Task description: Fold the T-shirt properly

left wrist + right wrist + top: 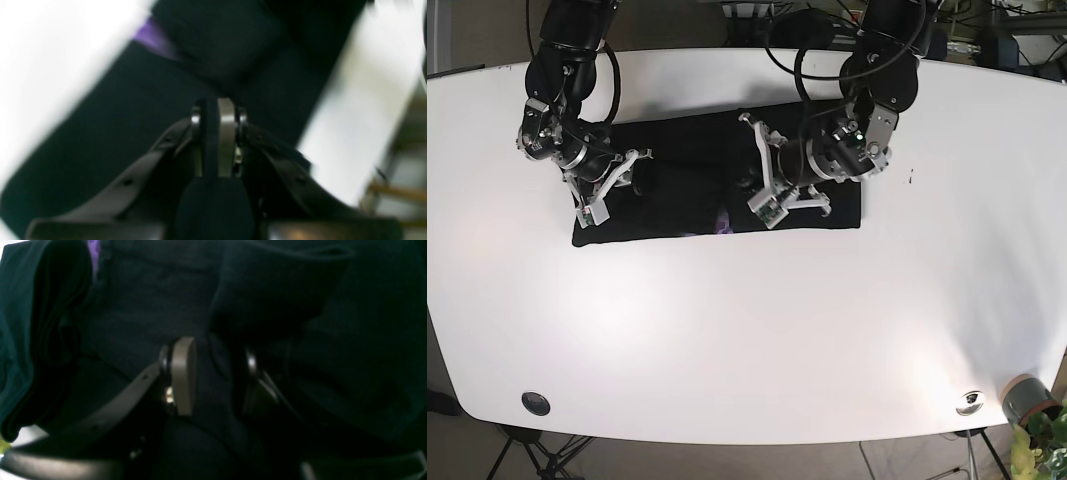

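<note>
White and broad, the counter (pixel 727 320) fills most of the base view, and the dark T-shirt (pixel 687 180) lies on its far half as a long, flattened band running side to side. A small purple patch (pixel 723 222) shows near the front edge of the cloth, about midway along it.

On that view's left, the right end effector (pixel 632 178) sits over the shirt's left end. Its wrist view shows the two pads (pixel 182 373) standing apart over the dark fabric, with more cloth bunched in ridges to the left and a sliver of purple at the top edge.

On the base view's right, the left end effector (pixel 745 185) reaches toward the middle of the shirt from the arm over its right part. Its wrist view is blurred, yet the grey fingers (pixel 227 133) stand close together; beyond them the shirt slants across the bright counter, with a purple streak at upper left.

Near the counter's front edge lie a dark round disc (pixel 535 403) at the left and a small metallic fitting (pixel 970 402) at the right. A grey pot with a green plant (pixel 1033 408) stands off the front right corner.
</note>
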